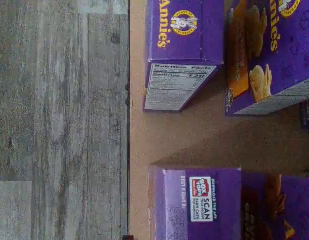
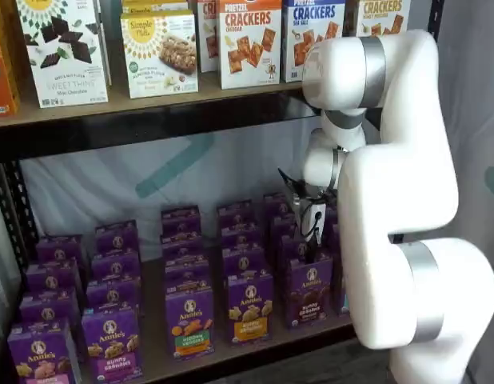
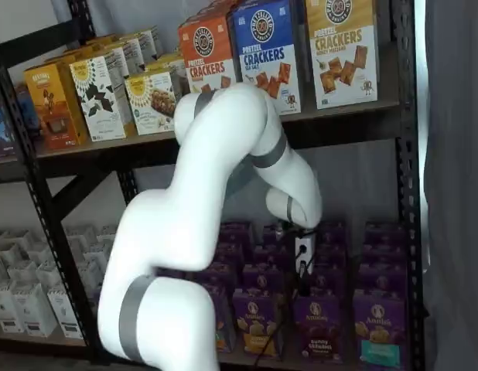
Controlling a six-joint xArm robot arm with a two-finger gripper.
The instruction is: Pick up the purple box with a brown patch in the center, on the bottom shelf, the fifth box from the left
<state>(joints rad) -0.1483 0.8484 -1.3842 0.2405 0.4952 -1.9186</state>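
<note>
The purple box [image 2: 309,290] with a brown band stands at the front of its column on the bottom shelf [image 2: 153,362]. It also shows in a shelf view [image 3: 316,326]. My gripper [image 2: 314,237] hangs above that column, a little behind the front carton and not touching it. In a shelf view [image 3: 303,277] only narrow black fingers show, with no plain gap, so I cannot tell its state. The wrist view shows a purple carton with a Box Tops label [image 1: 202,202] and a dark brown picture behind it. It stands on the pale board [image 1: 194,137].
A carton with a yellow-orange band [image 2: 249,309] stands left of the purple box, and one with a teal band [image 3: 378,334] stands right of it. More purple cartons fill the rows behind. Cracker boxes [image 2: 248,40] line the shelf above. Grey floor [image 1: 59,120] lies before the shelf edge.
</note>
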